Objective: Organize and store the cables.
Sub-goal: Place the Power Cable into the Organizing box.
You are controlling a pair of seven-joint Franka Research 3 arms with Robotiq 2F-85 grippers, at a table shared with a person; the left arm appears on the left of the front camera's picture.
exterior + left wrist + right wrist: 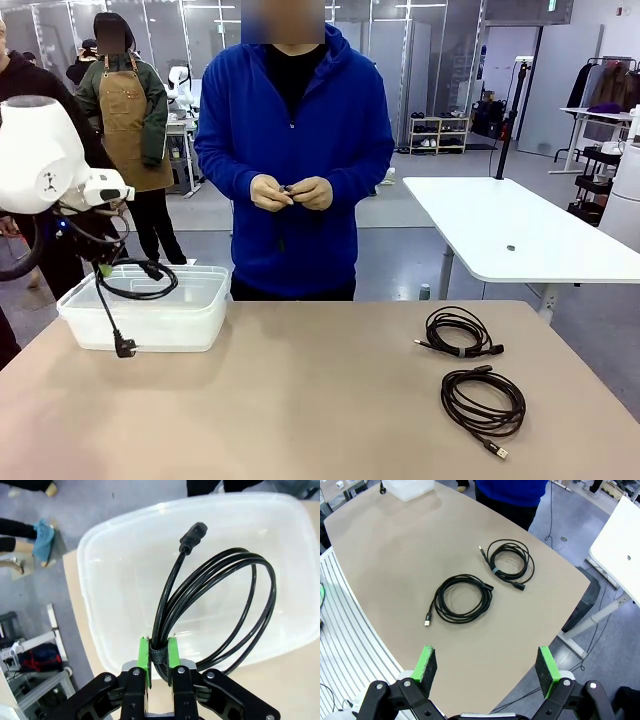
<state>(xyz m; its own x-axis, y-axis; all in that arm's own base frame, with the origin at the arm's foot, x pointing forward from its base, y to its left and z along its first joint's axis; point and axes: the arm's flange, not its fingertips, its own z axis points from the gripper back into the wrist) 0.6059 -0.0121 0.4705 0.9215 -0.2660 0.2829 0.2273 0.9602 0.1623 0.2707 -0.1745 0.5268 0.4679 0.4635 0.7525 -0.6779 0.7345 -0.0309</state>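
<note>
Left wrist view first: a black cable [220, 605], wound in a loose ring, is pinched by the left gripper [159, 652] at the small band [159, 656] that ties the ring together. The green pads [144, 654] are pressed tight on that band from both sides. The ring is held over the clear bin [110, 570], and one chunky end [193, 535] is pointed across the inside of the bin. The ring is not touching the bottom of the bin. In the front view the black cable [140, 285] is seen level with the rim of the clear bin [190, 325], which is set on the left side of the table [300, 400]. The cable's plug [124, 348] is hung outside the near wall. The left gripper [103, 262] is seen just above the bin's left edge. Two more cables are laid on the right side of the table, near each other but not touching: a smaller coil [458, 332] farther back and a bigger coil [484, 400] nearer the front. In the right wrist view the smaller coil [510, 562] and the bigger coil [462, 600] are seen well below the right gripper [487, 665], whose pads [426, 664] are spread wide with nothing between them. Behind the table the person's hands [270, 192] are held together at the chest, and something small and dark is held between them.
</note>
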